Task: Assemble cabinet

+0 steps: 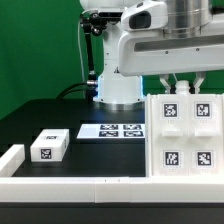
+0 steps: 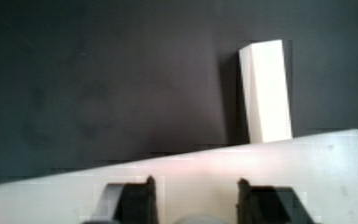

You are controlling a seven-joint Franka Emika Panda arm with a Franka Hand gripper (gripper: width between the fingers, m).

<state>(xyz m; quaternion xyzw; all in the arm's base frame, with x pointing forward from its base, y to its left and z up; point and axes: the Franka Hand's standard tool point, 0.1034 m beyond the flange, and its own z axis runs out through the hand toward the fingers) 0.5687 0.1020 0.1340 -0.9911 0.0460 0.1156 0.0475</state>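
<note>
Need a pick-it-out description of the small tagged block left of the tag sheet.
Find the big white cabinet box on the exterior view's right, then go left past the flat marker board. The small drawer block lies alone on the black table beyond it. Unlike the plain white piece further left, it bears square tags.

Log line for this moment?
gripper: at cabinet edge, grip unclear | drawer block: loose on table, apart from cabinet
</note>
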